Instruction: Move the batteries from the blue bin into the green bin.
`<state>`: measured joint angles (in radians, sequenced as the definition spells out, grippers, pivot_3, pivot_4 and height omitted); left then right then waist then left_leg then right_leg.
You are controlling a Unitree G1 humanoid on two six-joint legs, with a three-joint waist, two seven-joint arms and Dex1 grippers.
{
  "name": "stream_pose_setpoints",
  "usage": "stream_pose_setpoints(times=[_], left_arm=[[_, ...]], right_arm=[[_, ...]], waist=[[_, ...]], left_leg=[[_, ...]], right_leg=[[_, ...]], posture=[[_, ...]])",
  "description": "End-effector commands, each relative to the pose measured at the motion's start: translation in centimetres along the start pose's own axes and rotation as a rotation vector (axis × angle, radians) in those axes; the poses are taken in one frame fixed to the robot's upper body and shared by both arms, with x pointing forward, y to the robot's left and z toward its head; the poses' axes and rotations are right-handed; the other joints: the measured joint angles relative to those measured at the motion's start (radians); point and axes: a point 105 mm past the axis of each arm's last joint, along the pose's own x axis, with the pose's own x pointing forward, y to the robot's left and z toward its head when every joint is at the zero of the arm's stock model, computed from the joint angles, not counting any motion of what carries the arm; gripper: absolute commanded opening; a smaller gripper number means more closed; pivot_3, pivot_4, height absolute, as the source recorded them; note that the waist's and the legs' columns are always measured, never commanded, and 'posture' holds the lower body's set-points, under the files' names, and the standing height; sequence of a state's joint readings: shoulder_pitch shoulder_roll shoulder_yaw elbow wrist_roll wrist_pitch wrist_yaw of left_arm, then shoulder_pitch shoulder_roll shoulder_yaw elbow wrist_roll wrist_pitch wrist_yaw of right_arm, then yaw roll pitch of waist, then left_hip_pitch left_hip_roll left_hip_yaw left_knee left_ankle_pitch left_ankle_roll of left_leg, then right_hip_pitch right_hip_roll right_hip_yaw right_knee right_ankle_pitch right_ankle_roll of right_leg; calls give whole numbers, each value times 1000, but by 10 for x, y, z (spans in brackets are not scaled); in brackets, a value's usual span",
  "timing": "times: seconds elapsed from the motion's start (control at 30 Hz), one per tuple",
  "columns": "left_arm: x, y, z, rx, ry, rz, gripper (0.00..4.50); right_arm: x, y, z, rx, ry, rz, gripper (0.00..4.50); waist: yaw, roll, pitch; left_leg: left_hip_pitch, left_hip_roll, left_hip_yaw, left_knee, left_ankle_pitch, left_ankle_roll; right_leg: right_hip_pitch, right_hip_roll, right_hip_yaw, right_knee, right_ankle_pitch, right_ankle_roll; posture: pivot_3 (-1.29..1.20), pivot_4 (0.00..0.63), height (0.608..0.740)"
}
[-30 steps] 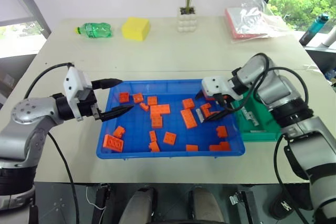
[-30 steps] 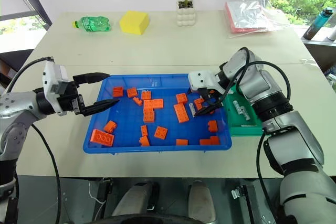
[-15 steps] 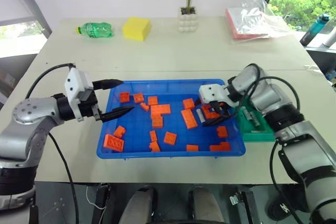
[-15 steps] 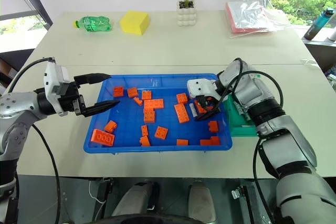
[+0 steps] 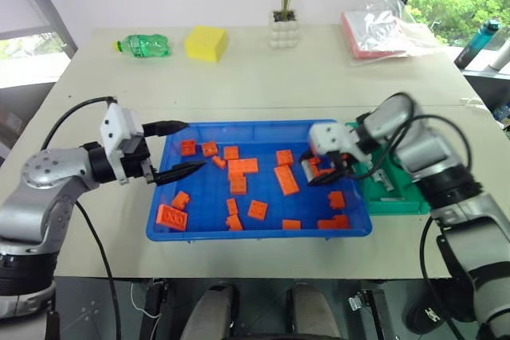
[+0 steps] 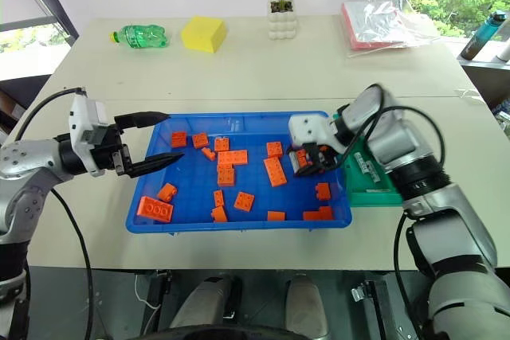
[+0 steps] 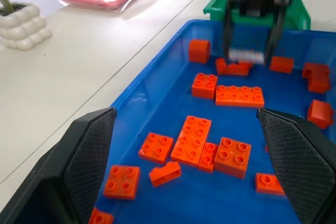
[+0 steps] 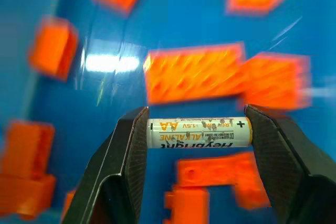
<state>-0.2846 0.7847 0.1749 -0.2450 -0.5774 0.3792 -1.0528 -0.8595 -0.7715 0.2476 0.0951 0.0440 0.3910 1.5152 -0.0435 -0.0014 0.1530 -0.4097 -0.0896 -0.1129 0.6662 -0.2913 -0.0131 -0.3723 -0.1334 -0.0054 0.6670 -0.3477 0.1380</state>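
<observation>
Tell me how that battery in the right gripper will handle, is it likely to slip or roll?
The battery is pinched end to end between the right gripper fingers, so that narrow contact might let it pivot or pop out. Its smooth glossy wrapper probably makes it slippery. Being a round cylinder, it would likely roll if dropped on the flat floor of the blue bin.

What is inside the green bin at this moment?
Inside the green bin a few small silver-grey pieces, apparently batteries, lie near its middle. The right arm covers the bin's far part, so any contents there are hidden.
</observation>
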Motion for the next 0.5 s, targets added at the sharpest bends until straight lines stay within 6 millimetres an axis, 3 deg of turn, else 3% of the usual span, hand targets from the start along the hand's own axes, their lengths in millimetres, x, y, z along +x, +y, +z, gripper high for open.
stream_pose_setpoints(times=[0.03, 0.13, 0.23, 0.33, 0.47, 0.5], left_arm=[[-2, 2, 4, 29, -10, -5, 4500], [-6, 3, 1, 24, -2, -9, 4500], [-11, 7, 3, 25, 1, -4, 4500], [-12, 14, 9, 45, -8, 8, 4500], [-6, 20, 17, 49, -22, -2, 4500], [-5, 21, 17, 51, -23, -6, 4500]], right_arm=[[-48, -10, 13, 85, -71, -214, 2347], [-79, -7, 2, 262, -115, -344, 2347], [-102, 9, -25, 399, -97, -430, 2347], [-110, 20, -56, 456, -10, -505, 2347], [-107, 23, -72, 552, -18, -547, 2347], [-105, 24, -74, 556, -15, -546, 3317]], waist=[[3, 0, 0], [11, 0, 0], [17, 0, 0], [25, 0, 0], [22, 0, 0], [22, 0, 0]], left_leg=[[0, 0, 0, 0, 0, 0], [0, 0, 0, 0, 0, 0], [0, 0, 0, 0, 0, 0], [0, 0, 2, 0, 0, 0], [0, 1, 4, 0, 0, 0], [0, 1, 4, 0, 0, 0]], right_leg=[[0, 0, 0, 0, 0, 0], [1, 0, 0, 0, 0, 0], [1, -1, 0, 0, 0, 0], [0, -1, 1, -1, 0, 0], [0, -1, 1, -1, 0, 0], [0, 0, 1, -1, 0, 0]], posture=[[0, 150, 727], [0, 150, 727], [0, 150, 727], [0, 150, 727], [0, 150, 727], [0, 150, 727]])
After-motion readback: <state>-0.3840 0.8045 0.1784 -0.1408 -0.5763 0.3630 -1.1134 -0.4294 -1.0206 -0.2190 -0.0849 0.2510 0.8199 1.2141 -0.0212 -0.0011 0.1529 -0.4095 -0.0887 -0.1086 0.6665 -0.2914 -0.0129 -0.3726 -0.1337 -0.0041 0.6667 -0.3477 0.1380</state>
